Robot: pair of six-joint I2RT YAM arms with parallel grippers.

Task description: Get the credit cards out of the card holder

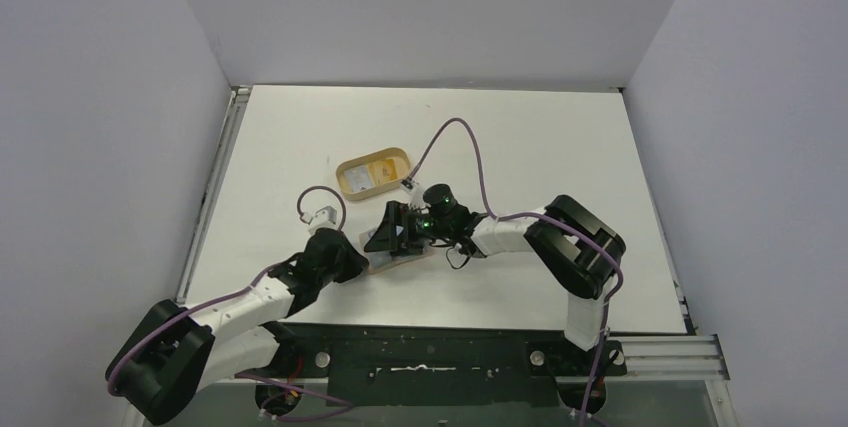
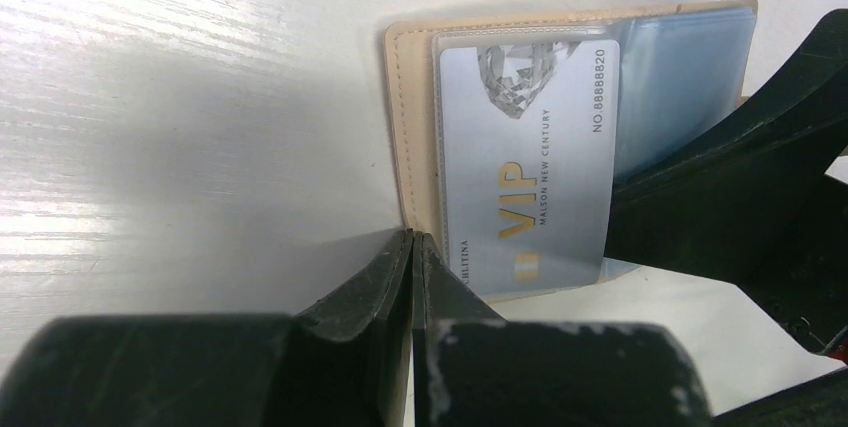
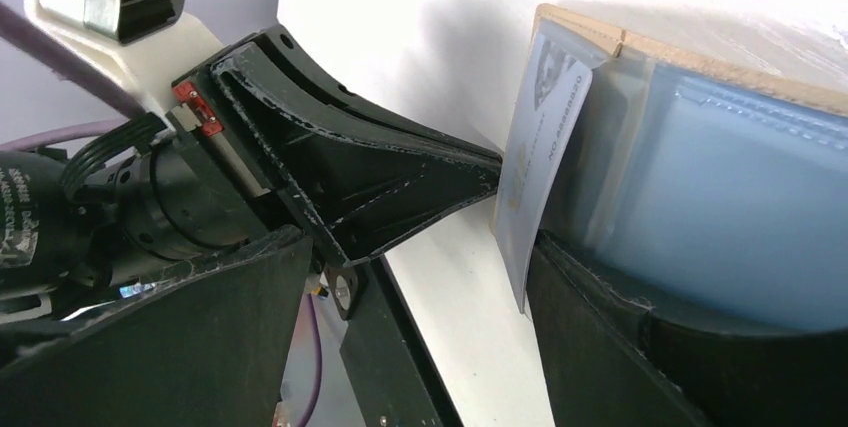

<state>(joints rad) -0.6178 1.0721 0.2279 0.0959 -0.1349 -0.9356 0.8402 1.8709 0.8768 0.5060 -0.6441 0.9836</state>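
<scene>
The tan card holder (image 2: 410, 127) lies open on the white table; in the top view (image 1: 402, 263) it sits between the two grippers. A light blue VIP credit card (image 2: 530, 167) sits in its clear sleeve and sticks out at one end; the right wrist view (image 3: 540, 137) shows it at a steep slant. My left gripper (image 2: 413, 239) is shut, its tips pinching the holder's tan edge beside the card (image 1: 365, 259). My right gripper (image 3: 420, 347) is open above the holder (image 1: 400, 232), one finger (image 3: 640, 347) resting on the blue-tinted sleeves (image 3: 720, 207).
An oval tan tray (image 1: 341, 175) with a yellow inside and a white-and-yellow item stands just beyond the grippers. Purple cables loop over both arms. A metal rail runs along the table's left edge (image 1: 215, 187).
</scene>
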